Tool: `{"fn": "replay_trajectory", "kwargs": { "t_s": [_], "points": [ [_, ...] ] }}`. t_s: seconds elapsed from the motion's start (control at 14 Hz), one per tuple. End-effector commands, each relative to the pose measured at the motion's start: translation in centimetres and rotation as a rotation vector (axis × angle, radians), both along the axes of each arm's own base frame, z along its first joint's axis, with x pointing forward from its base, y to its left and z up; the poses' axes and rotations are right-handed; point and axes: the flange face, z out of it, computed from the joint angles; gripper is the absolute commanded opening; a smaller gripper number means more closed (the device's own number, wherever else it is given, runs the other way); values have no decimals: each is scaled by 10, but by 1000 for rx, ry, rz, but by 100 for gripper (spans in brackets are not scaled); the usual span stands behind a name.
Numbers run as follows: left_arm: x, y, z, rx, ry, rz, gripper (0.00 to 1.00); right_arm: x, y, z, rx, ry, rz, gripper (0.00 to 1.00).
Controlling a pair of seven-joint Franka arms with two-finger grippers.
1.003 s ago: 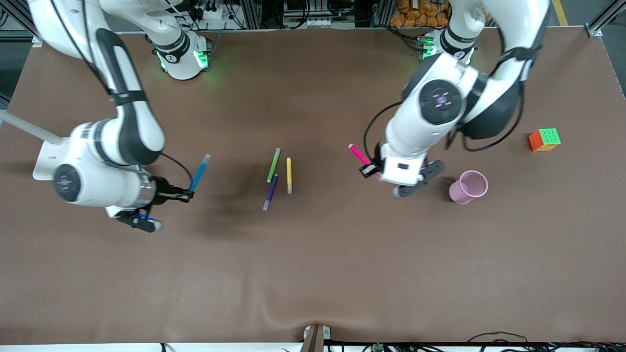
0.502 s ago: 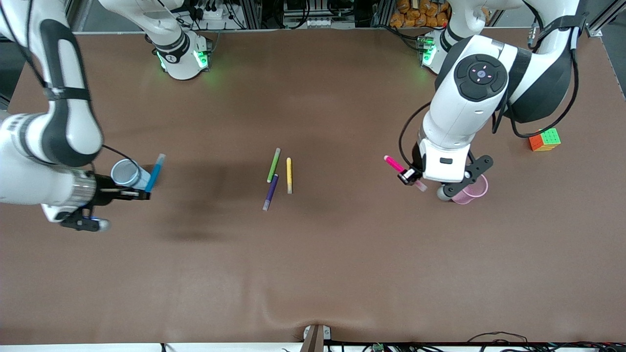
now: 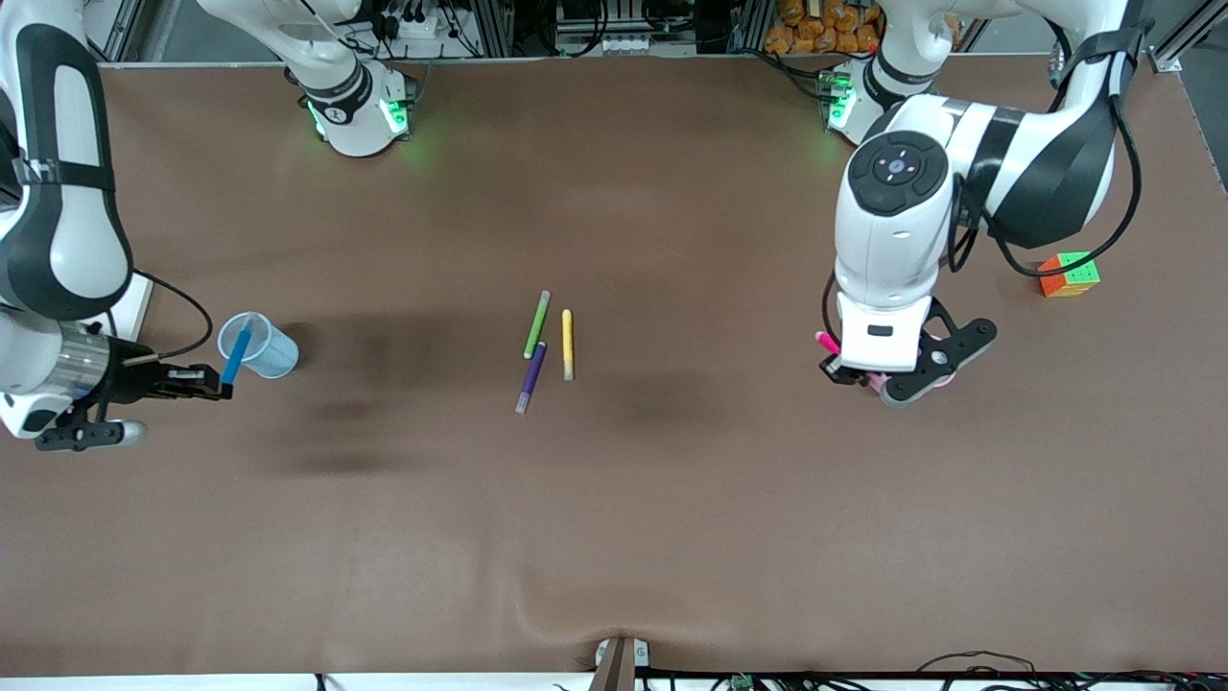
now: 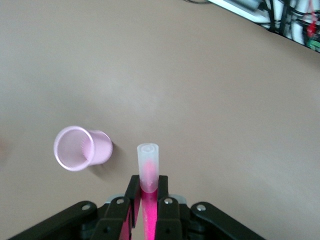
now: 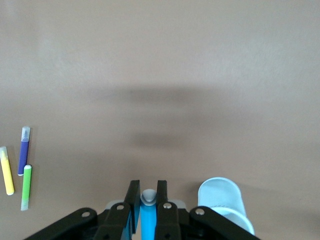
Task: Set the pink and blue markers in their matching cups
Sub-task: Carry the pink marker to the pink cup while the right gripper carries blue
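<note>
1. Right gripper (image 3: pixel 216 379) is clamped on the blue marker (image 3: pixel 234 357), hanging to one side of the pale blue cup (image 3: pixel 264 347).
2. Left gripper (image 3: pixel 838 368) pinches the pink marker (image 3: pixel 825 340), with the pink cup (image 4: pixel 80 148) just beside it below.

A green marker (image 3: pixel 537 323), a yellow marker (image 3: pixel 567 344) and a purple marker (image 3: pixel 531 376) are lying close together mid-table, the purple nearest the front camera. A colourful puzzle cube (image 3: pixel 1068 274) is sitting toward the left arm's end.
</note>
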Motion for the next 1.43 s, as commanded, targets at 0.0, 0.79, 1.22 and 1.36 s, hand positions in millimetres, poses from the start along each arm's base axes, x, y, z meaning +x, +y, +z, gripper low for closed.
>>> {"fn": "replay_trajectory", "kwargs": {
  "t_s": [0.0,0.79,1.22,1.36],
  "points": [
    [10,34,6,46,-28,19,0,-13,-8,21,-12,-60,41,0],
    [1,113,-10,125,41,167,0,-74,-41,23,-82,-301,207,0],
    [3,144,-49,188,88,205,0,-106,-45,-10,-145,-383,234,0],
    [5,144,-70,195,93,247,0,-114,-43,-21,-159,-402,225,0]
  ]
}}
